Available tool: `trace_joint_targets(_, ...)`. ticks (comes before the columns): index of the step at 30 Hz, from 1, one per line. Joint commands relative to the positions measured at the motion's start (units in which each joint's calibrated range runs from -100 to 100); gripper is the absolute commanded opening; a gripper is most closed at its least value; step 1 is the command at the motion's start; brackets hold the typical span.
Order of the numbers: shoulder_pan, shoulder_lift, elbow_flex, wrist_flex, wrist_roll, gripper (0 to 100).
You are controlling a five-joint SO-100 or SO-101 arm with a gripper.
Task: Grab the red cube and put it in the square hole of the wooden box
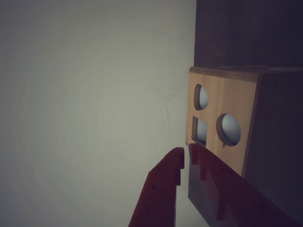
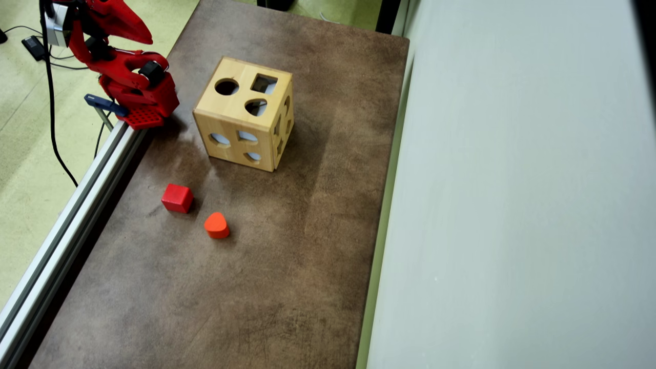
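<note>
The red cube (image 2: 177,198) lay on the brown table (image 2: 287,287), well apart from the arm, and nothing held it. In the overhead view the red arm (image 2: 134,84) was folded up at the table's upper left corner, clamped to the aluminium rail (image 2: 66,230), and the cube sat below that base on the left side, between the rail and the middle of the table. An orange rounded-triangle block (image 2: 217,225) stood just beside the cube, down and to its right, the two not touching. The wooden box (image 2: 245,119) stood to the right of the arm's base and above the cube, its square hole (image 2: 264,83) on the top face by the far right corner. In the wrist view the gripper (image 1: 185,153) had its two red fingertips nearly together with only a thin gap between them, and empty; it pointed toward a holed face of the box and the pale wall (image 1: 90,104), and the cube did not show there at all. By my judgement the next move turned on swinging the jaws away from the box and down toward the cube. The cube's faces sat slightly askew to the table edge, so the wrist would likely need a small turn.
</note>
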Motion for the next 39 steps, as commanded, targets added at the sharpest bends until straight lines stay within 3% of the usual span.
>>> trace_joint_targets(1,-7.97,0.26,0.03,0.25,-0.2,3)
trace_joint_targets(23,-7.3,1.62,-0.06,0.25,-0.2,3)
trace_joint_targets(30,-7.23,27.27,-3.01,0.17,-0.2,3)
trace_joint_targets(39,-6.11,60.73,-29.94,0.17,1.03,3)
